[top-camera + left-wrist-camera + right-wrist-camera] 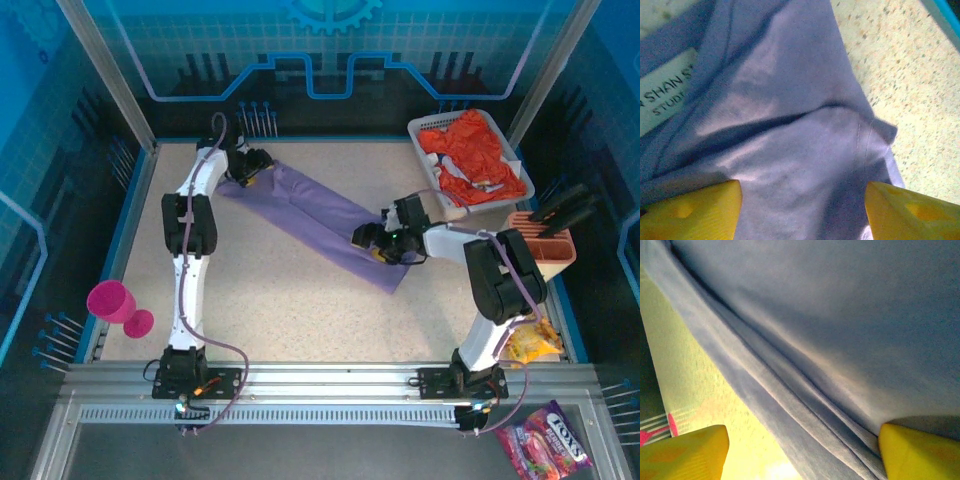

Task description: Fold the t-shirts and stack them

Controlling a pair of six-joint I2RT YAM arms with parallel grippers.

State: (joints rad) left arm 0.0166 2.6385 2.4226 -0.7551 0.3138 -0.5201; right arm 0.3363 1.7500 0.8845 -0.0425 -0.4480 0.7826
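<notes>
From the top, the lavender t-shirt (318, 214) lay folded into a long narrow strip on the speckled tabletop (280, 310), running diagonally from far left to the middle right. The left fingers (250, 165) sat over its far-left end and the right fingers (368, 238) over its near-right end. The orange-red t-shirt (478, 155) lay crumpled in the white basket (430, 125) at the far right corner. A pink cup (112, 300) stood at the left edge, and a tan holder (545, 243) with dark items stood at the right edge.

In the left wrist view, the left fingers (690, 210) were spread wide, released, with the wrinkled lavender t-shirt (790, 150) lying below and between them. A pale label (665, 95) showed at the shirt's left, and bare tabletop (910, 75) lay to the right.

In the right wrist view, the right fingers (680, 452) were likewise parted and holding nothing, the lavender t-shirt (840, 330) spreading across between them with its folded edge (770, 390) running diagonally.
</notes>
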